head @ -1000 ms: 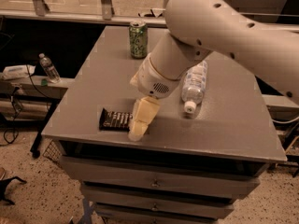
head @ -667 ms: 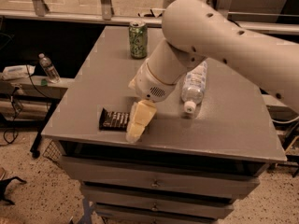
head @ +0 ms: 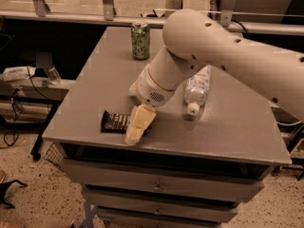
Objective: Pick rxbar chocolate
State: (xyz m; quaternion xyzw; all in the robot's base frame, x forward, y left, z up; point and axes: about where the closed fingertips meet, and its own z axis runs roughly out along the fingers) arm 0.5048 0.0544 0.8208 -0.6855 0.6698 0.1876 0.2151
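Note:
The rxbar chocolate (head: 114, 121), a flat black-wrapped bar with white lettering, lies near the front left edge of the grey table (head: 228, 137). My gripper (head: 138, 125), cream-coloured, points down at the bar's right end and covers it. It does not hold the bar; I cannot tell whether it touches it. My large white arm (head: 213, 51) reaches in from the right across the table.
A green soda can (head: 140, 40) stands upright at the back of the table. A clear water bottle (head: 197, 87) with a white cap lies on its side right of my wrist. The table sits on drawers. A lower shelf with a small bottle (head: 52, 74) is at the left.
My arm has swung a little to the left and the gripper has dropped slightly over the bar's right end. The bar, can and bottle have not moved.

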